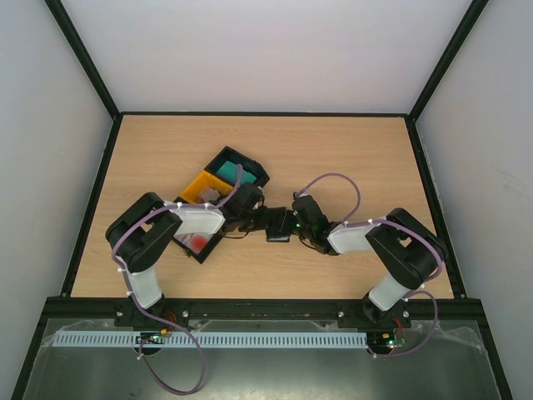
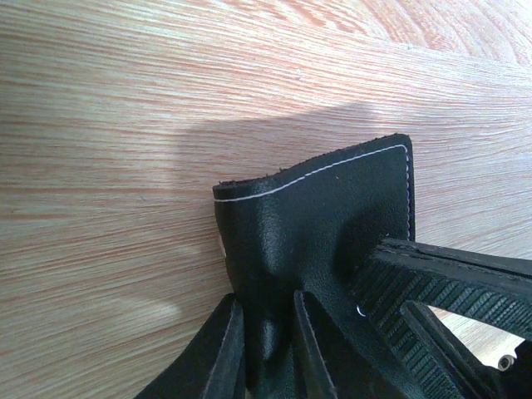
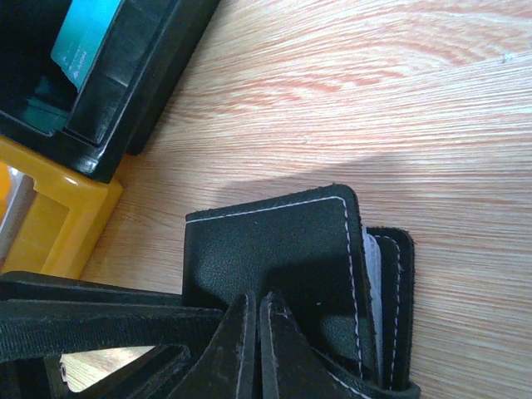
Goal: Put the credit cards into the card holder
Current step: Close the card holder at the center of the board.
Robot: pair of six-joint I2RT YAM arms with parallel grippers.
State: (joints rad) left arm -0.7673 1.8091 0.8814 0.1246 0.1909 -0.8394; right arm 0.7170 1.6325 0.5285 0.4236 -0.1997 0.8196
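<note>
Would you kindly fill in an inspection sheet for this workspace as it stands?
Surface: wooden table, no spills seen.
Job's things: wallet between both grippers, leaves parted; teal cards in black tray; red card in near tray.
Clutter: yellow tray.
Grippers: left gripper closing on wallet, right gripper shut on wallet.
Cables: purple cables, looped, clear of wallet.
Surroundings: white walls, black frame.

Black card holder [image 3: 266, 249] (white stitching)
</note>
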